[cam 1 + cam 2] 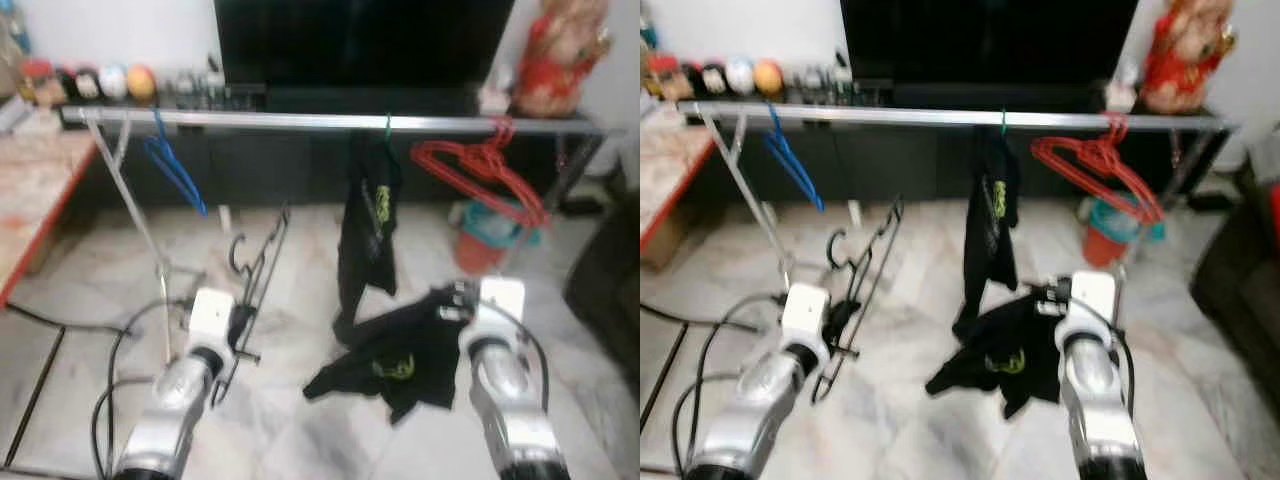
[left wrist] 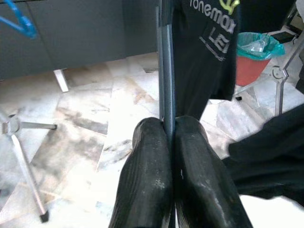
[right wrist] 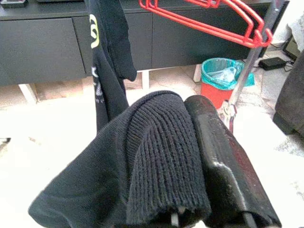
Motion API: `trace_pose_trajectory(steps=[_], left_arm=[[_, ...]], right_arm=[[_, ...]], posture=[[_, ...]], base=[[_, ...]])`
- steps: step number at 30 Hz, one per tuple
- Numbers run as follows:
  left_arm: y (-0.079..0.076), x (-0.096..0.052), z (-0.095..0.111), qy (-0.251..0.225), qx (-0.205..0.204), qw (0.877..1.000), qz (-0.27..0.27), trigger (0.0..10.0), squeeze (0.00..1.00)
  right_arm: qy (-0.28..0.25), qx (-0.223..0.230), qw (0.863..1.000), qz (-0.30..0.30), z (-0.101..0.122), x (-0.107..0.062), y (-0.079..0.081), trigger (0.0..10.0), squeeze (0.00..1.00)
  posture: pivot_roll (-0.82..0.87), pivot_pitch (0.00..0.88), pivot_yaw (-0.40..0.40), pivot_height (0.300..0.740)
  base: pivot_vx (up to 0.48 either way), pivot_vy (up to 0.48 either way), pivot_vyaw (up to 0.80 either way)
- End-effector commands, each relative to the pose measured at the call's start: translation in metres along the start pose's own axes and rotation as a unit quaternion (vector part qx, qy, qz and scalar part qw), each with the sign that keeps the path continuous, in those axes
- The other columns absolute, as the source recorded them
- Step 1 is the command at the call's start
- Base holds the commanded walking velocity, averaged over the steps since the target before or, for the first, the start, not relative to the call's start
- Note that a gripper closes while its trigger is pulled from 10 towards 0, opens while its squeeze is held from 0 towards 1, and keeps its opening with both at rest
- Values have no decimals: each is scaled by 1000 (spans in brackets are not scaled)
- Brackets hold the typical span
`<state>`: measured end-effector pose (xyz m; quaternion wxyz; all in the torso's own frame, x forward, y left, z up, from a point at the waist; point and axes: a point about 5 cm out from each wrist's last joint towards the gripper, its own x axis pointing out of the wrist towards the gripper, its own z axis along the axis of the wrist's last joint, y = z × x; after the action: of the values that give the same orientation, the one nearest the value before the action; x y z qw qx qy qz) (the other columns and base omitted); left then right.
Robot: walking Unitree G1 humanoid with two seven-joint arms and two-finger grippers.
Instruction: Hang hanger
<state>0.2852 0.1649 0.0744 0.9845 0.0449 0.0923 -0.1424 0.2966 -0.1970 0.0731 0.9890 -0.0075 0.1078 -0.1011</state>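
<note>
Left fingers: I see the left gripper [image 2: 170, 142] clamped shut on the thin black wire hanger [image 1: 258, 262], low and ahead of the left arm, its bar pinched between the two pads.
Right fingers: the right gripper [image 3: 190, 156] is closed on a black knit garment with yellow print [image 1: 405, 355]; the cloth drapes over one finger and sags toward the floor.
Hanger position: well below the long silver clothes rail [image 1: 330, 121], tilted, hook uppermost, not yet on anything.
Rail occupancy: a blue plastic hanger [image 1: 172, 165] toward the left end, a black printed shirt hanging mid-rail [image 1: 368, 225], a bunch of red plastic hangers [image 1: 480, 170] to the right.
Risk 1: the grip sits on a narrow bar; I judge the hanger could pivot in the pinch as it rises, so the hook misses the rail.
Risk 2: the hook could snag the hanging shirt or the blue hanger if I aim at a crowded stretch.
Risk 3: the loose garment may drag on the marble floor [image 1: 300, 420] or catch the rack's slanted silver leg [image 1: 140, 225].
Image quality: head views are blurred; hook orientation is uncertain.
</note>
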Motion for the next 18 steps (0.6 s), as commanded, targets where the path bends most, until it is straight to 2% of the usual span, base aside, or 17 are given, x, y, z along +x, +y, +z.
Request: trace_pose_trajectory(steps=[1,3,6,7,8,9,11,12,16,18], left_arm=[[-4,1,2,2,2,1000,-18,10000,0],[-4,2,2,5,6,1000,-23,10000,0],[-5,2,3,6,13,999,-34,10000,0],[-5,2,4,8,16,999,-37,10000,0],[-6,3,6,7,17,999,-48,10000,0],[-6,3,6,7,17,999,-48,10000,0],[-8,3,12,5,16,997,-72,10000,0],[-8,3,12,5,16,997,-72,10000,0],[-15,2,20,16,25,989,-141,10000,0],[-15,2,20,16,25,989,-141,10000,0]], right_arm=[[2,15,1000,-19,7,4,-7,10000,0],[3,19,1000,-22,8,5,-7,10000,0],[15,56,998,-36,12,10,-7,10000,0],[26,74,996,-47,12,12,-8,10000,0],[38,115,990,-69,13,15,-11,10000,0],[38,115,990,-69,13,15,-11,10000,0],[53,158,982,-88,15,21,-11,10000,0],[53,158,982,-88,15,21,-11,10000,0],[54,206,970,-115,25,30,-13,10000,0],[54,206,970,-115,25,30,-13,10000,0]], posture=[[39,0,-22,740],[41,0,-22,740],[42,0,-21,740],[39,0,-17,740],[37,0,-15,740],[37,0,-15,740],[38,0,-14,740],[38,0,-14,740],[44,0,-12,740],[44,0,-12,740]], base=[[-319,0,0],[-308,0,0],[0,0,0],[0,0,0],[0,0,0],[0,0,0],[0,0,0],[0,0,0],[0,0,0],[0,0,0]])
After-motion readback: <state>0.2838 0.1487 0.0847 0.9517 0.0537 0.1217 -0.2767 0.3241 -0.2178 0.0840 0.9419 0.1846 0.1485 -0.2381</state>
